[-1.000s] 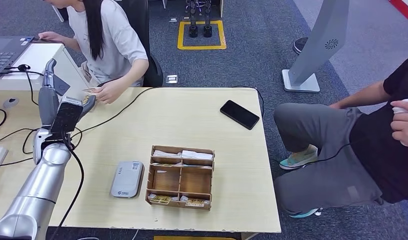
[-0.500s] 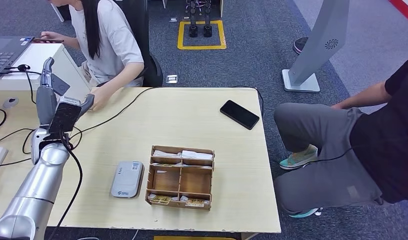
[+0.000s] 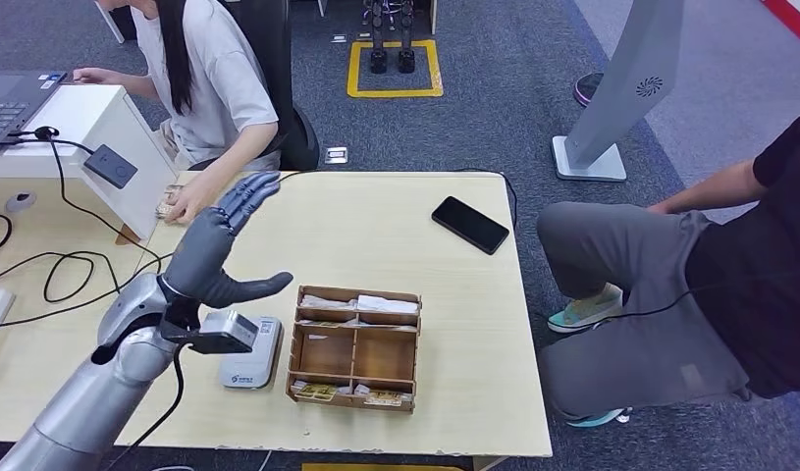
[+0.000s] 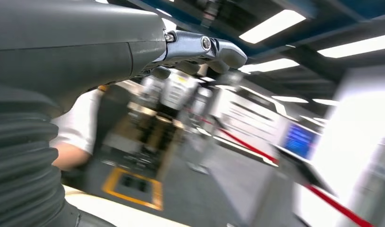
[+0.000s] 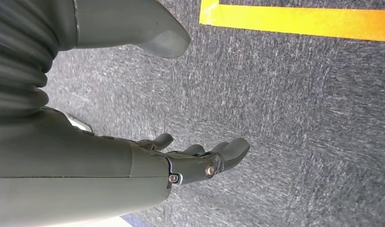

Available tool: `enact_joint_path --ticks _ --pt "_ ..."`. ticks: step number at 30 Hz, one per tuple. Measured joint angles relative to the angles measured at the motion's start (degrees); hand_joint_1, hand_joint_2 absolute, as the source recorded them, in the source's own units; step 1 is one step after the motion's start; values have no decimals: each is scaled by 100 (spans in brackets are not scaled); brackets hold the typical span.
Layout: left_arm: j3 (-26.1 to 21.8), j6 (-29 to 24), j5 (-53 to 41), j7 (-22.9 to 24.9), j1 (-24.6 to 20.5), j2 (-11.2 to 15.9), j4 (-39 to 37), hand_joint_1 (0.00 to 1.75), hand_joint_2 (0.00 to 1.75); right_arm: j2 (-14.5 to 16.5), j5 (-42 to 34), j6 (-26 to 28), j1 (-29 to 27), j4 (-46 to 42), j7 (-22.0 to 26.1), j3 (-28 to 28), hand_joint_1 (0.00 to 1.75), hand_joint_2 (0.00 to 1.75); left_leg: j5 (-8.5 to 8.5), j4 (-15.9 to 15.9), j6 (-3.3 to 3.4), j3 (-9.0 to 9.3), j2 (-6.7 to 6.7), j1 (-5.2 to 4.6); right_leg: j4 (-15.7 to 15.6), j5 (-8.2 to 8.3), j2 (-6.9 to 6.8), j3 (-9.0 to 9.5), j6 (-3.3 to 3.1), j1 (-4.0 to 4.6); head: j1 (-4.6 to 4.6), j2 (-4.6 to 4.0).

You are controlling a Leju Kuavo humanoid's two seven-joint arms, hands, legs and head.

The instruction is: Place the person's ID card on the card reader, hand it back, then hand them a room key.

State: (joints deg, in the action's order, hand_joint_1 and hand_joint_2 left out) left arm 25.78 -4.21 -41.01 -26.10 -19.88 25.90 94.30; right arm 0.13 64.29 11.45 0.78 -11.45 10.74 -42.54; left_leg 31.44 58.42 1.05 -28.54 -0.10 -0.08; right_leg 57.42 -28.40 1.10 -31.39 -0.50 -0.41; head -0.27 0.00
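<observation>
1. Pale wood is what you have under everything: the table (image 3: 376, 226) runs across the middle of your head view, with grey carpet beyond it.
2. Your left hand (image 3: 222, 247) is raised over the left half of the table, empty, with its fingers (image 3: 246, 192) stretched out together toward the far edge and the thumb standing off to the right.
3. In the left wrist view that same hand (image 4: 86, 52) shows against a blurred room, with nothing in it.
4. Your right hand (image 5: 133, 161) hangs over the dark carpet beside a strip of yellow floor tape (image 5: 294, 21); its fingers are loosely spread and it holds nothing.
5. The card reader (image 3: 250, 351), a small grey-white box, lies flat on the near left part of the table, just beside the wooden tray (image 3: 354, 347) on its right. Your left wrist hangs partly over its far left corner.
6. The ID card (image 3: 167, 202) is at the far left edge of the table, under the hand of the seated person (image 3: 214, 88) in the light shirt; you can see little of it.
7. The tray's near compartments hold a few cards (image 3: 317, 392), and its far ones hold white items.
8. A black phone (image 3: 470, 225) lies on the far right part of the table, well apart from the tray.
9. A second person (image 3: 710, 285) in dark clothes sits to the right of the table.
</observation>
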Motion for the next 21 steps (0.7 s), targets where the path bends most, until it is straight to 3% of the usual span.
enact_joint_path --ticks 6,21 --pt "632 -253 201 -125 392 332 723 0 175 1 -45 -23 -84 -14 -47 -176 0 175 3 0 5 2 7 2 0 1 6 -4 3 1 -2 0" --pt "860 82 120 -294 418 588 975 0 175 2 58 -44 -84 -38 4 -337 0 175 2 0 5 1 6 2 1 1 2 -1 3 1 -2 0"
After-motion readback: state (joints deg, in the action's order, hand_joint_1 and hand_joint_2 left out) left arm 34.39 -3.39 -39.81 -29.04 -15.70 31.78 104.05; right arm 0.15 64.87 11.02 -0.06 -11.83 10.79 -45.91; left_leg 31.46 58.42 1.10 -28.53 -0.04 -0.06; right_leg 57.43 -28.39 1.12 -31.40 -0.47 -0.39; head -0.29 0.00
